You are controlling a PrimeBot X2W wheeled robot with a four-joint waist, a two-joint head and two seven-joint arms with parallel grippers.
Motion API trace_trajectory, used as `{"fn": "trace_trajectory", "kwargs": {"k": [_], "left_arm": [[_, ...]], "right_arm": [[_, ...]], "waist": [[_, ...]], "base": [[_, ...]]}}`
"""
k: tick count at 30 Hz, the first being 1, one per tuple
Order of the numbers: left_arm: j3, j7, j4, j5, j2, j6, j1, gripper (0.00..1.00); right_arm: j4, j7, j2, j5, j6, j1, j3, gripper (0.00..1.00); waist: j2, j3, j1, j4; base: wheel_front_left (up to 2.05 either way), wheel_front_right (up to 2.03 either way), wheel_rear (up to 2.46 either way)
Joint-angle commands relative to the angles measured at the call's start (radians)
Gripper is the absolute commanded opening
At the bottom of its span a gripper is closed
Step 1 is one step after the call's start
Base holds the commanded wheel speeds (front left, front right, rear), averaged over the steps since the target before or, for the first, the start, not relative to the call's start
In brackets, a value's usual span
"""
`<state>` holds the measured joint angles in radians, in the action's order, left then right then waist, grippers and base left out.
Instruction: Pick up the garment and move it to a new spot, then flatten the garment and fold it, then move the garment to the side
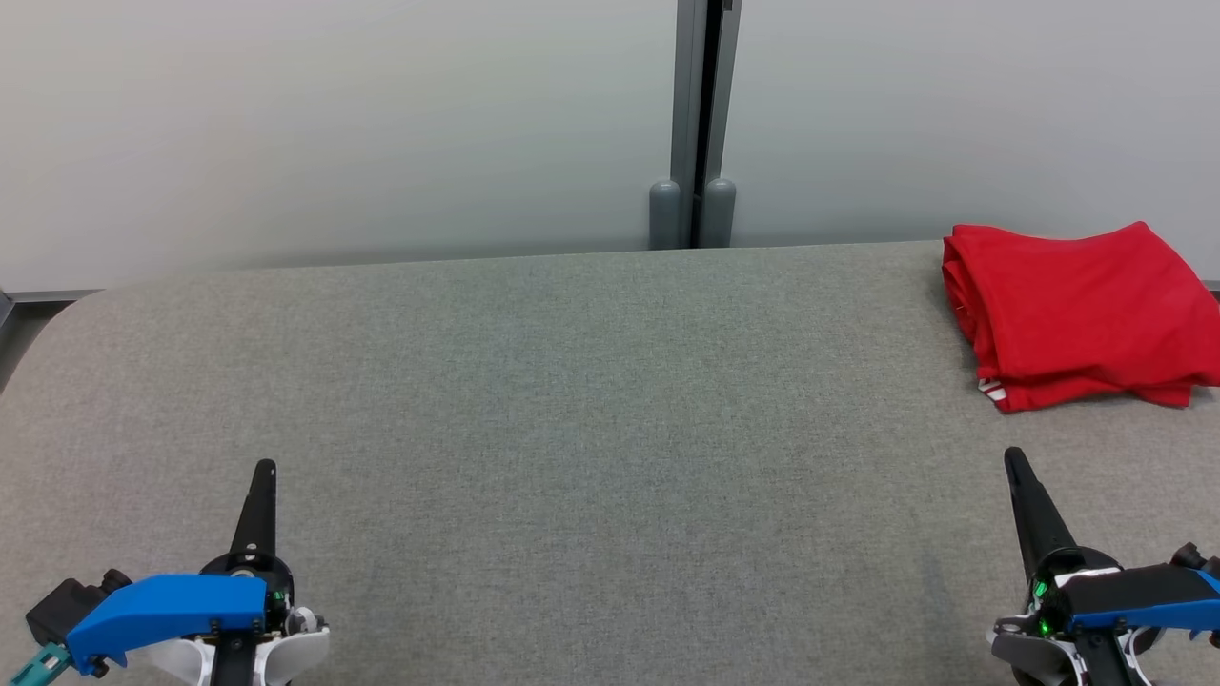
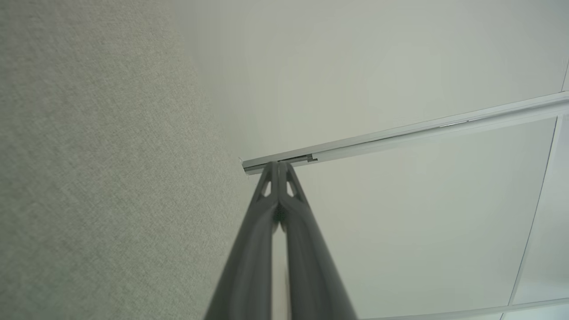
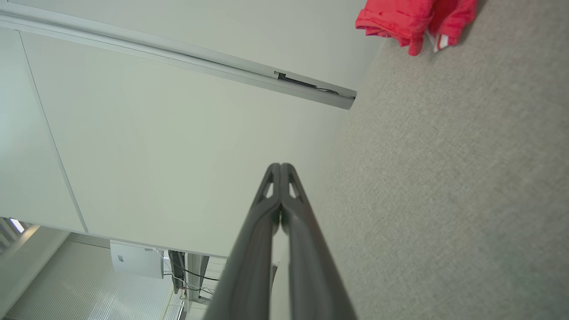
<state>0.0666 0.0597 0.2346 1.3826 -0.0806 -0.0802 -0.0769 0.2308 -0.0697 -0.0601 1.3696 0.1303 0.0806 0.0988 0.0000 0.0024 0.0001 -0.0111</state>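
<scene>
Left claw (image 1: 265, 472) at the lower left and right claw (image 1: 1014, 459) at the lower right had their fingers pressed together, holding nothing. The red garment (image 1: 1077, 310) lay folded on the table (image 1: 572, 400) at the right edge, apart from both.

Red garment (image 1: 1077, 314) lies folded at the far right of the grey table (image 1: 572, 400).

The bright red cloth forms a compact, roughly square stack of several layers. Its top face is smooth with faint creases, and the layered edges show along its left and near sides. A small white trim (image 1: 991, 389) peeks out at the near left corner. The bundle rests flat near the table's back edge and runs off the head view's right border. The right wrist view shows its bunched edge.
</scene>
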Motion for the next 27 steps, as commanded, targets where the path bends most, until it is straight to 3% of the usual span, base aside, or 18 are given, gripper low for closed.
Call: {"fn": "trace_trajectory", "kwargs": {"k": [1,27], "left_arm": [[0.009,0.005,-0.001,0.016,0.003,-0.009,-0.018,0.0],[0.043,0.049,0.009,0.193,0.027,-0.046,-0.034,0.0]], "right_arm": [[-0.003,-0.007,0.003,0.021,0.001,0.026,0.003,0.0],[0.012,-0.039,0.01,0.205,0.001,0.031,0.015,0.0]], "waist": [[0.0,0.0,0.0,0.0],[0.0,0.001,-0.0001,0.009]], "base": [[0.0,0.0,0.0],[0.0,0.0,0.0]]}}
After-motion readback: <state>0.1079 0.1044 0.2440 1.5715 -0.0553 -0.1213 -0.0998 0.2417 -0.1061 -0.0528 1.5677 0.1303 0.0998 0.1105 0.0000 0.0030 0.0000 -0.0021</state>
